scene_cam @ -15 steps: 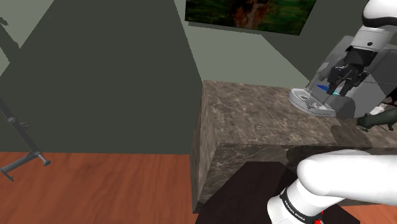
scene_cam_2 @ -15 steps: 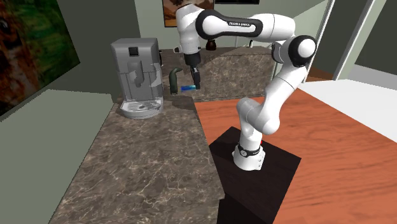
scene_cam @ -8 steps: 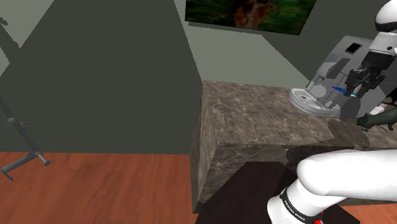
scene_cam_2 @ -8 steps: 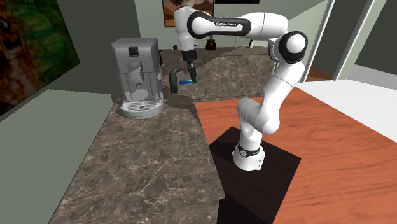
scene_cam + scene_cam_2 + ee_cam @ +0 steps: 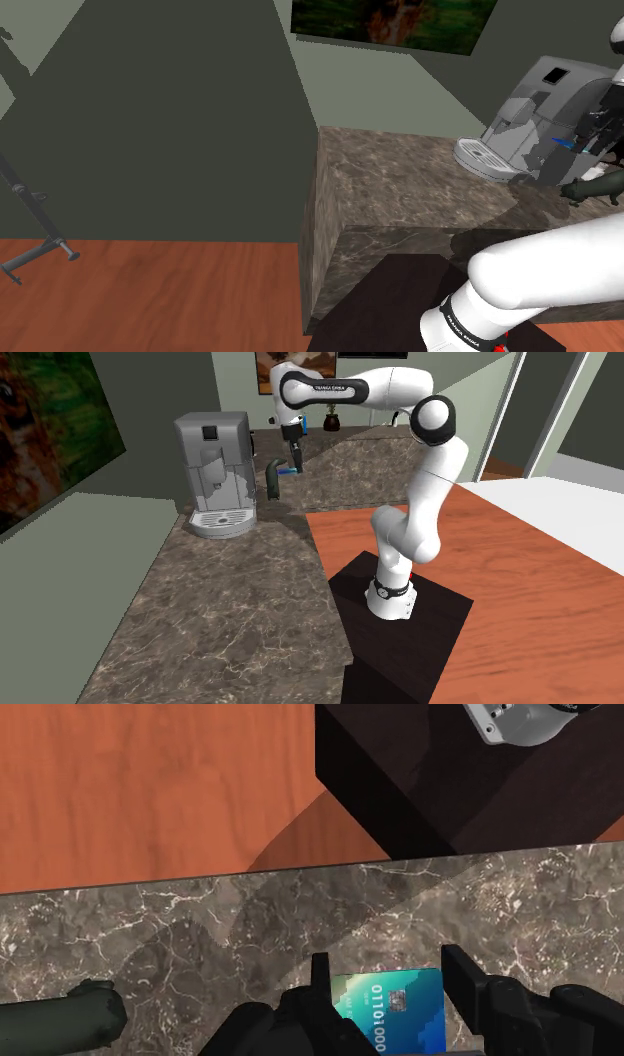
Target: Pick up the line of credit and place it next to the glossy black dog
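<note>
Wrist view: end effector clasps the blue card above the marbled counter.

Card: digits "0110100" printed along one side. Arm lettering: too small to read.

The counter is a dark brown-grey stone slab veined with pale lines. In the second exterior view it runs along the wall, with 1 further stretch of the same stone across the back. 2 things stand directly on it: a grey coffee machine set against the wall, its round drip tray toward the counter's open edge, and just beside the machine a dark, glossy dog figure, near where the 2 stretches meet.
</note>
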Action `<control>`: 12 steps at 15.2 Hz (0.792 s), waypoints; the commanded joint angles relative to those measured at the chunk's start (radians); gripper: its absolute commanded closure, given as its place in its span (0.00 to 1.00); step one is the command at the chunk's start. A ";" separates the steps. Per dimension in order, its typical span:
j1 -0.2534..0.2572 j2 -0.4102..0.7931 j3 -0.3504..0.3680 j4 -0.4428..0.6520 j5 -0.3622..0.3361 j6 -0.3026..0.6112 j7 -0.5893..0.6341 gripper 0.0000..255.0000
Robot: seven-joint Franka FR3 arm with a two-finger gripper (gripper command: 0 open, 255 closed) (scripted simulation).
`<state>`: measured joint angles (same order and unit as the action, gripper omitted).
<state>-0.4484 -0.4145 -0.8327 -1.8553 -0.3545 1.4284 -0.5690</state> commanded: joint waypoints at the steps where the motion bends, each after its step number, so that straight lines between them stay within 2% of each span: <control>1: 0.023 0.080 -0.086 0.069 0.026 0.017 -0.078 1.00; 4: 0.061 0.229 -0.241 0.174 0.110 0.041 -0.213 1.00; 6: 0.068 0.389 -0.371 0.252 0.233 0.055 -0.347 1.00; 7: 0.035 0.497 -0.423 0.295 0.326 0.055 -0.433 1.00; 8: -0.030 0.602 -0.443 0.344 0.419 0.045 -0.514 1.00; 9: -0.114 0.683 -0.428 0.396 0.490 0.029 -0.573 1.00; 12: -0.366 0.848 -0.327 0.577 0.623 -0.033 -0.674 1.00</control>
<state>-0.7278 0.3682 -1.1871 -1.3453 0.2120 1.4181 -1.2014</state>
